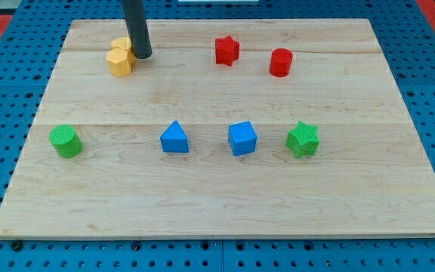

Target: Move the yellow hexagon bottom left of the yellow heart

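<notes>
Nearest the camera, along the lower row of the wooden board [225,204], four blocks sit well apart from one another: from the view's left, a green cylinder [66,140], a blue triangle [174,137], a blue cube [242,138] and a green star [303,139]. None of these belongs to the task. At the view's top left, two yellow blocks stand touching each other. The lower, left one reads as the yellow hexagon [118,61]; the upper one, partly hidden by the rod, reads as the yellow heart [121,45], although its outline cannot be confirmed. The arm carries no claw, so nothing opens, closes or holds; the rod ends in my tip [143,56], which rests on the board just beside the right side of the yellow pair, apparently in contact with it. Farther toward the view's right, a red star [226,51] and a red cylinder [280,62] stand near each other on the top row. As a judgement, the task appears close to completion: the hexagon already lies below and slightly left of the heart. What remains, if anything, is a small leftward nudge to make the diagonal offset plain.
</notes>
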